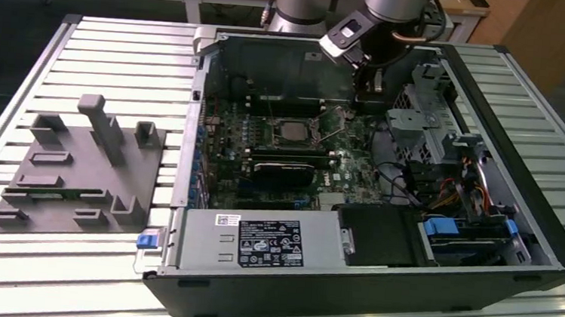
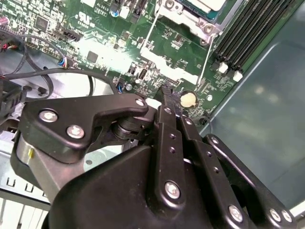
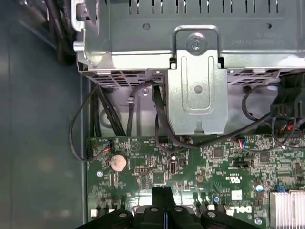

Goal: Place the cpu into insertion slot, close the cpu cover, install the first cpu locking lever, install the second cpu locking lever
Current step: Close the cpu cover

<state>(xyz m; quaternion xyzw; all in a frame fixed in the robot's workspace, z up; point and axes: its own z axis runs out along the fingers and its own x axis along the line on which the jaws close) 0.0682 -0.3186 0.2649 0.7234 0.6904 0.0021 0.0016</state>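
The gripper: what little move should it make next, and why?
Probably slide toward the nearer thin silver wire lever and press it down. The black gripper is shut and empty above the green circuit board, and both levers look unlatched beside the silver-framed socket.

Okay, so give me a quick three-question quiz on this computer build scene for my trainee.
1. True or false: the claw hangs outside the computer case.
2. Which round part sits on the motherboard near the claw's tip? A) coin-cell battery B) fan C) knob
3. Fill in: the grey fixture tray stands at the exterior view's ____.
Key: 1 false, it is inside the case, over the motherboard. 2 A. 3 left.
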